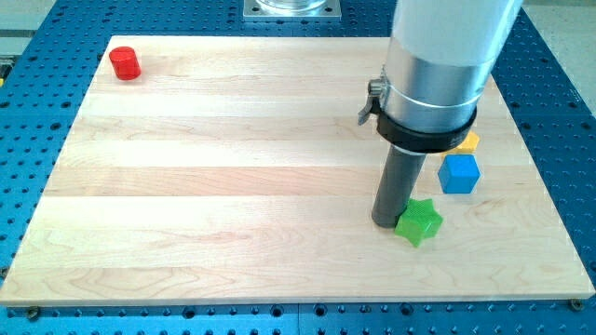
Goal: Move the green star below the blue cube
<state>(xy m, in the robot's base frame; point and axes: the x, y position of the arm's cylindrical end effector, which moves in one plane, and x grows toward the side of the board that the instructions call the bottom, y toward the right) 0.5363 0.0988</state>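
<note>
A green star lies on the wooden board at the view's lower right. A blue cube sits up and to the right of it, a short gap away. My tip rests on the board touching the star's left side. The rod rises from it into the wide silver arm body, which hides part of the board behind.
A yellow block peeks out just above the blue cube, partly hidden by the arm. A red cylinder stands at the board's top left corner. Blue perforated table surrounds the board.
</note>
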